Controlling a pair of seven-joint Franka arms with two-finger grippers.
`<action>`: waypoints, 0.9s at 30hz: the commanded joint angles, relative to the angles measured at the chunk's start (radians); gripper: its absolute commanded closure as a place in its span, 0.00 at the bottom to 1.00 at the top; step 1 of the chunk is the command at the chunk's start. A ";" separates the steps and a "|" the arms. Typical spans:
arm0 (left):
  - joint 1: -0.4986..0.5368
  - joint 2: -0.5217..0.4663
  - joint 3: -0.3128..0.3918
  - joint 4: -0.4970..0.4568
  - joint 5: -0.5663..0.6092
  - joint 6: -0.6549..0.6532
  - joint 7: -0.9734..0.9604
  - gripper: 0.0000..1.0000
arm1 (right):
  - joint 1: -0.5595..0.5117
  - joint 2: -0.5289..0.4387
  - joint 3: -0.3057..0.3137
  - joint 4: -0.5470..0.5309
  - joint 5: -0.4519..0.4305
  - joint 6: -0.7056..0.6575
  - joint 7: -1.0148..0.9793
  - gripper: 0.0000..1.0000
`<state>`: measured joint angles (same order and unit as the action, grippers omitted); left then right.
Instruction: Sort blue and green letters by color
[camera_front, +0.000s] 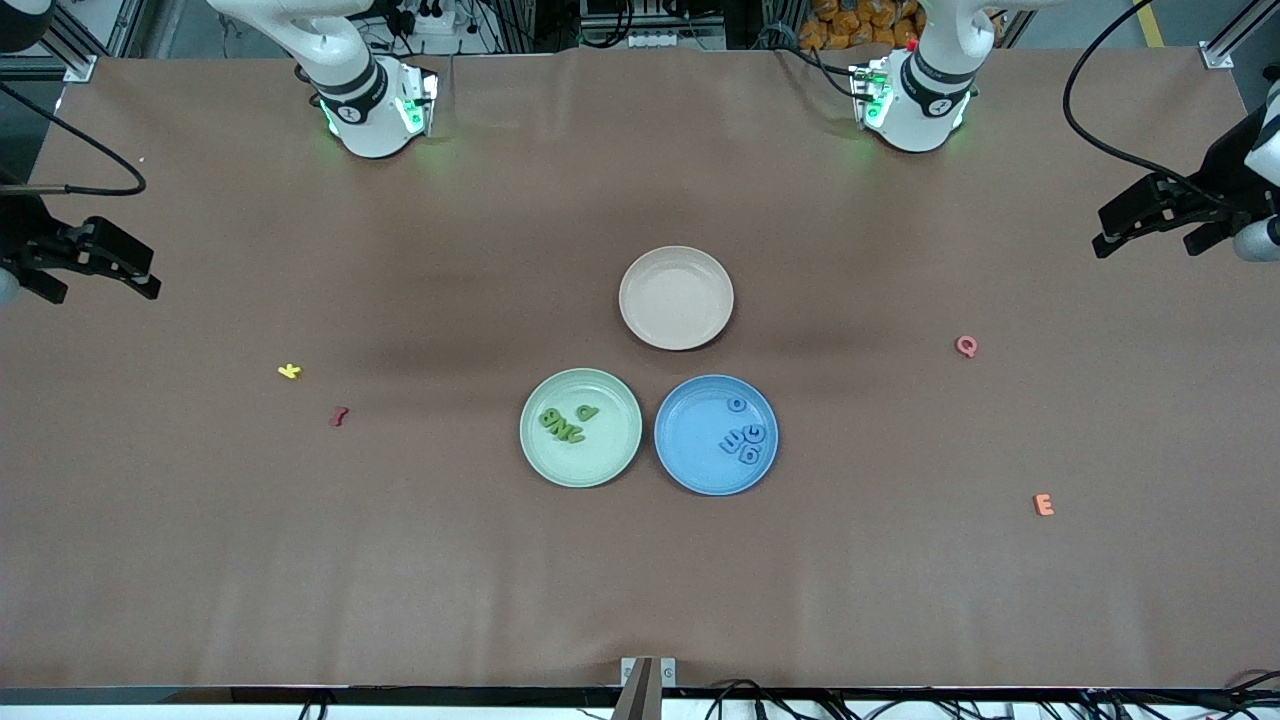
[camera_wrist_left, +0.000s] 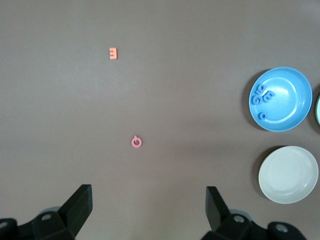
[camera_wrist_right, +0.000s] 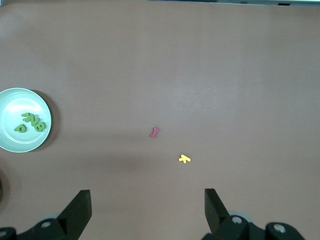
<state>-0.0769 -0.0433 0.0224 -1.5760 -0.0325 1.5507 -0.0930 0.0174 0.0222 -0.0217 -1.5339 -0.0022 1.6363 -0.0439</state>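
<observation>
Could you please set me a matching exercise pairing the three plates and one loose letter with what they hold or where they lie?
Things:
1. green plate
2. blue plate
3. beige plate
4. orange E

States:
A. holds the blue letters
B. holds nothing
C. lies on the table toward the left arm's end
D. holds the green letters

Pairs: 1-D, 2-A, 3-B, 4-C

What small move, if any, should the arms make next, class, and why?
Probably none: the green letters lie in the green plate and the blue letters in the blue plate; the left gripper and right gripper hang open, apart.
</observation>
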 joint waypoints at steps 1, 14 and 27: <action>0.008 -0.012 -0.009 -0.009 -0.015 -0.053 0.030 0.00 | -0.005 0.002 0.003 0.008 -0.004 -0.004 0.009 0.00; 0.006 0.002 -0.009 -0.007 -0.009 -0.070 0.045 0.00 | -0.007 0.002 0.003 0.008 -0.004 -0.001 0.009 0.00; 0.008 0.008 -0.004 -0.007 -0.006 -0.064 0.050 0.00 | -0.007 0.002 0.003 0.008 -0.004 0.002 0.009 0.00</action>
<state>-0.0771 -0.0359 0.0185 -1.5832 -0.0325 1.4906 -0.0712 0.0168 0.0225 -0.0224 -1.5339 -0.0023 1.6378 -0.0439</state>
